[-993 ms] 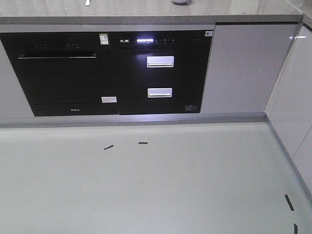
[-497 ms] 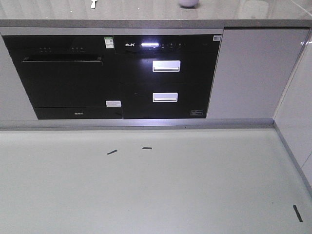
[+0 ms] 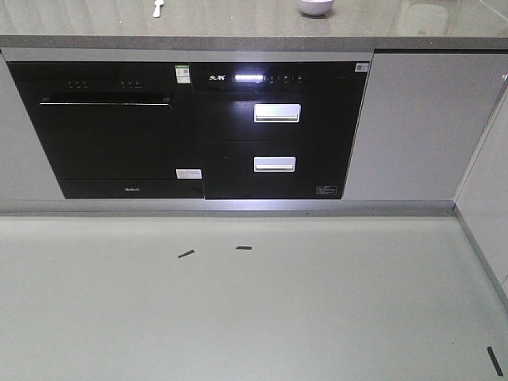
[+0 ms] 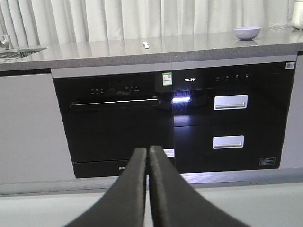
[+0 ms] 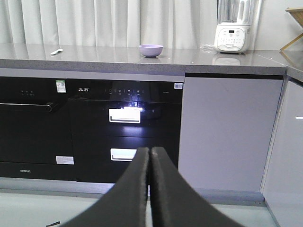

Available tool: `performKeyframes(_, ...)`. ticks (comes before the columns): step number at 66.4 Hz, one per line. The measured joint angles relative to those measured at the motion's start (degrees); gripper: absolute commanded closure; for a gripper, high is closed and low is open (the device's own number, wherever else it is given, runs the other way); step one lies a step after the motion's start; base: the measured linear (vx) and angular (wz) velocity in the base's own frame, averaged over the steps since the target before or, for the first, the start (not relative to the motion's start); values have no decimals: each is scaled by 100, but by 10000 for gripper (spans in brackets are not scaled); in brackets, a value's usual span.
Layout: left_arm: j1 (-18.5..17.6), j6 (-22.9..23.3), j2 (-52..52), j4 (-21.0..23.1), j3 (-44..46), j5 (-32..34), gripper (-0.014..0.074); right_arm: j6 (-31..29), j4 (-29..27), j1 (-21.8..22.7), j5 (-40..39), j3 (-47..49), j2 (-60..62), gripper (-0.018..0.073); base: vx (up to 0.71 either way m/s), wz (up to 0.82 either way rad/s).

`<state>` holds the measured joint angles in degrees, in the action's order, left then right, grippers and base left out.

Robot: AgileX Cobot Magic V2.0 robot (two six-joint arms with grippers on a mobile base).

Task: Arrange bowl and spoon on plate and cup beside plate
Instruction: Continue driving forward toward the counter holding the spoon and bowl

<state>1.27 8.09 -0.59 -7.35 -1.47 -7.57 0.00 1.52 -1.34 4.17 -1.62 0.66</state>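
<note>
Grey countertop (image 3: pixel 238 28) over black built-in appliances (image 3: pixel 111 135), white cabinets (image 3: pixel 413 127) right, pale floor (image 3: pixel 238 317), white curtains (image 4: pixel 118 21) behind

Lavender bowl (image 5: pixel 151 50), grey countertop (image 5: pixel 104 59)

Lavender bowl (image 5: pixel 151 50) upright; pale spoon (image 5: pixel 56 51) well apart

On the countertop (image 5: pixel 189 59) we count one bowl (image 5: pixel 150 50), one spoon (image 5: pixel 56 51) and one blender (image 5: pixel 231 28). Below the countertop we count two black appliances (image 3: pixel 111 131), two silver drawer handles (image 3: pixel 277 113), and three dark tape strips (image 3: pixel 244 248) on the floor (image 3: pixel 238 317).
</note>
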Motion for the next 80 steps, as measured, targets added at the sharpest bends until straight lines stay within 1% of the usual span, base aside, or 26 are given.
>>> performKeyframes(80,0,0,0,0,0,0,603,0,0,0,0,0,0,562,8,0)
